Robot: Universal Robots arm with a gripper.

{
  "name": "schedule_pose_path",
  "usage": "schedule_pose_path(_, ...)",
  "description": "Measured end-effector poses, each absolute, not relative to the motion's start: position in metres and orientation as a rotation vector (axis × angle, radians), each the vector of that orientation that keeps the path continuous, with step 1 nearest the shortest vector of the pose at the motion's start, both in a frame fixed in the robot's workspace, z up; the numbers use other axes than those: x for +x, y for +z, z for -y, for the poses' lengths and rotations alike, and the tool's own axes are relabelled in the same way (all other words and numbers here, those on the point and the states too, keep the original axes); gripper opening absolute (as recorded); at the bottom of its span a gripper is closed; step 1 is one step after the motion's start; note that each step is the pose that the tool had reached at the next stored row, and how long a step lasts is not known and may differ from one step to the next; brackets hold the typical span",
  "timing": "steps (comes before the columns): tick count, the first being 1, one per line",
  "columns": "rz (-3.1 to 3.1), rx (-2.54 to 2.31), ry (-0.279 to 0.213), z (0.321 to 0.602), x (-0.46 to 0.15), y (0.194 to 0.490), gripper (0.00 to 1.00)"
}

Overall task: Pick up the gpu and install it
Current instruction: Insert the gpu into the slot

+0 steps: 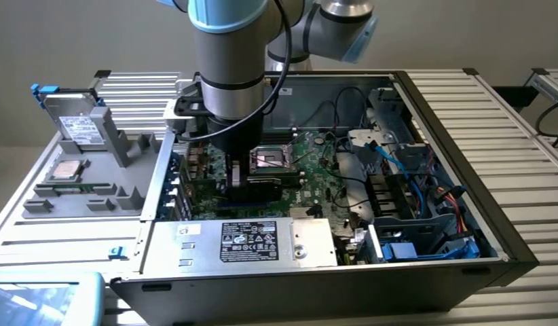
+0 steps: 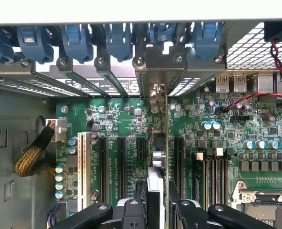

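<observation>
Standing on edge, the gpu [image 2: 156, 176] is held clamped between the fingers [image 2: 136, 206] over the motherboard [image 2: 117, 114] inside the computer case [image 1: 442, 88], its long axis laid parallel to the slots [image 2: 179, 157].

an open computer case [image 1: 306, 295] is seen lying on a slatted metal desk [image 1: 514, 136]. a green motherboard [image 1: 320, 170] is laid flat inside it, with a processor socket [image 1: 271, 159] near the middle. a silver power supply [image 1: 243, 243] with a black label is mounted along the case's near side. at the exterior view's left a grey tray [image 1: 89, 193] is set beside the case, with a drive [image 1: 80, 129] stood upright in it and a processor chip [image 1: 66, 170] laid flat. on the wrist view, blue clips [image 2: 76, 40] are lined above the rear slot covers, and a white slot [image 2: 82, 162] is placed between black slots [image 2: 122, 162] and a braided yellow cable [image 2: 31, 155].
</observation>
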State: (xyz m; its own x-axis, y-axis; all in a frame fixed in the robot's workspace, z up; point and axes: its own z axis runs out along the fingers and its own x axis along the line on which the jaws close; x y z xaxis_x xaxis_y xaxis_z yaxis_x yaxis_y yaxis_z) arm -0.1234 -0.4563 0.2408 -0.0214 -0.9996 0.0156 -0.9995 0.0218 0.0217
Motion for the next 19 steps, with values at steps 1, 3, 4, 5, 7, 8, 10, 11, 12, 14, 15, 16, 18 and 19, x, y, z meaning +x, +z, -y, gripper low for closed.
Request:
schedule_pose_path(1,2.227,2.179,-0.007,0.4563,-0.1235,0.2409,0.28)
schedule_pose_path(3,2.227,2.18,-0.006,0.4562,-0.1236,0.2414,0.28)
schedule_pose_path(4,2.228,2.18,-0.006,0.4562,-0.1236,0.2414,0.28)
schedule_pose_path(5,2.228,2.18,-0.006,0.4562,-0.1235,0.2418,0.28)
schedule_pose_path(7,2.228,2.18,-0.006,0.4562,-0.1236,0.2419,0.28)
schedule_pose_path(8,2.227,2.18,-0.006,0.4562,-0.1236,0.2419,0.28)
schedule_pose_path(10,2.227,2.18,-0.006,0.4562,-0.1236,0.242,0.28)
schedule_pose_path(11,2.227,2.18,-0.006,0.4562,-0.1236,0.242,0.28)
schedule_pose_path(12,2.227,2.18,-0.006,0.4562,-0.1236,0.242,0.28)
schedule_pose_path(14,2.227,2.18,-0.006,0.4562,-0.1236,0.2421,0.28)
schedule_pose_path(15,2.227,2.18,-0.006,0.4562,-0.1236,0.2421,0.28)
schedule_pose_path(16,2.227,2.18,-0.006,0.4562,-0.1236,0.2421,0.28)
schedule_pose_path(18,2.227,2.18,-0.006,0.4561,-0.1236,0.2421,0.28)
schedule_pose_path(19,2.227,2.18,-0.006,0.4561,-0.1236,0.2421,0.28)
